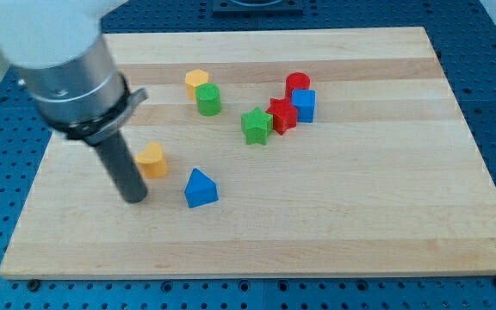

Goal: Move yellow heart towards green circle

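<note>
While the yellow heart lies near the board's left side, well apart from the green circle toward the view's upper right, the tip rests just beside the heart at its lower left. The rod has no gripper, so nothing opens or closes. That position suits a push up and rightward. The operator should keep contact centred, steering clear of the blue triangle and stopping short of the yellow block.
</note>
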